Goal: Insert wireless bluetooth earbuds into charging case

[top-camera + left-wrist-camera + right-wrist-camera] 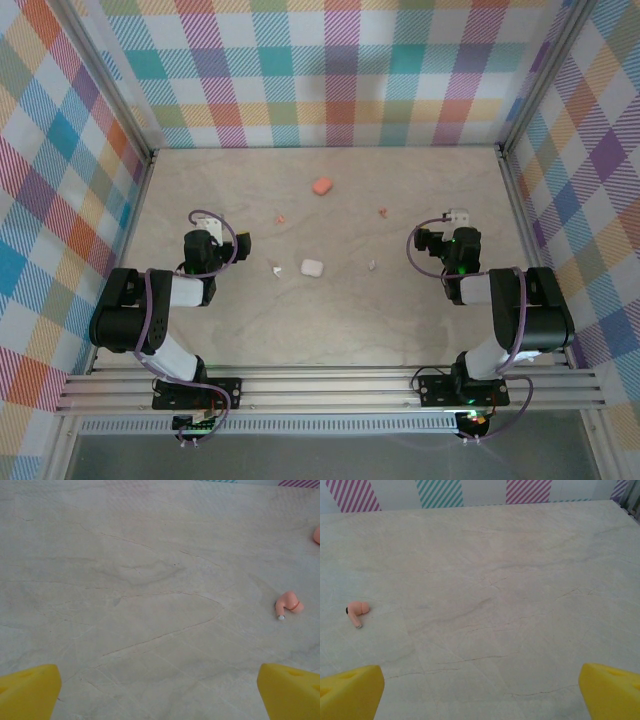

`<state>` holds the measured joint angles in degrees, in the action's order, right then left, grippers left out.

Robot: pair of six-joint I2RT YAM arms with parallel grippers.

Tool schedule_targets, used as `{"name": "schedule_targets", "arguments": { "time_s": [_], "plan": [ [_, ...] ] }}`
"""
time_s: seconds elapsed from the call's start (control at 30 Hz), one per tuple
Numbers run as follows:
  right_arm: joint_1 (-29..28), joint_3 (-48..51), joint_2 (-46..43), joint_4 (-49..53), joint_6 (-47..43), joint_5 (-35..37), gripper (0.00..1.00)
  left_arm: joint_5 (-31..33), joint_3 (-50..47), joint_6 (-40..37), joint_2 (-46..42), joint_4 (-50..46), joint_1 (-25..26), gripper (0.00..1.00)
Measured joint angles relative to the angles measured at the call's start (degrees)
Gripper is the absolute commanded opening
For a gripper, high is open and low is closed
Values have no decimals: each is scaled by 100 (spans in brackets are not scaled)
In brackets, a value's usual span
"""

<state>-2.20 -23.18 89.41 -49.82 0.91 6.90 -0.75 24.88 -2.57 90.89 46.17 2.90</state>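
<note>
Two charging cases lie mid-table: a salmon-pink one (321, 186) farther back and a white one (311, 267) nearer. One pink earbud (281, 217) lies left of centre and also appears in the left wrist view (287, 603). Another pink earbud (382, 211) lies right of centre, seen on its side in the right wrist view (357, 611). Two white earbuds (275, 270) (372, 265) flank the white case. My left gripper (210, 222) (159, 695) is open over bare table, left of the buds. My right gripper (458, 216) (480, 695) is open too, to their right, with nothing between its yellow fingertips (350, 692).
The marbled tabletop (330, 320) is boxed in by plaid walls (330, 70) at the back and both sides. The pink case's edge (317, 535) peeks in at the right of the left wrist view. Aluminium rails (330, 385) run along the near edge.
</note>
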Motion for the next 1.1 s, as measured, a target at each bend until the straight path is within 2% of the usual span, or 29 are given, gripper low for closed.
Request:
{"name": "schedule_targets", "arguments": {
  "time_s": [0.57,0.77,0.83,0.9,1.0,1.1],
  "plan": [
    [0,0,0,0,-2,-4,100,-2,0,0,0,-2,0,100],
    [0,0,-118,166,-28,-225,100,122,0,44,-35,-48,0,100],
    [0,-9,-400,492,-28,-262,100,223,9,87,-195,-304,0,100],
    [0,-166,-901,1231,-63,-358,98,284,109,131,-463,-769,0,100],
    [0,-841,-1502,2277,4,-566,90,308,424,184,-990,-1547,0,100],
    [-79,-1641,-1648,3042,234,-730,87,317,940,330,-1432,-2430,0,100]
  ]
}}
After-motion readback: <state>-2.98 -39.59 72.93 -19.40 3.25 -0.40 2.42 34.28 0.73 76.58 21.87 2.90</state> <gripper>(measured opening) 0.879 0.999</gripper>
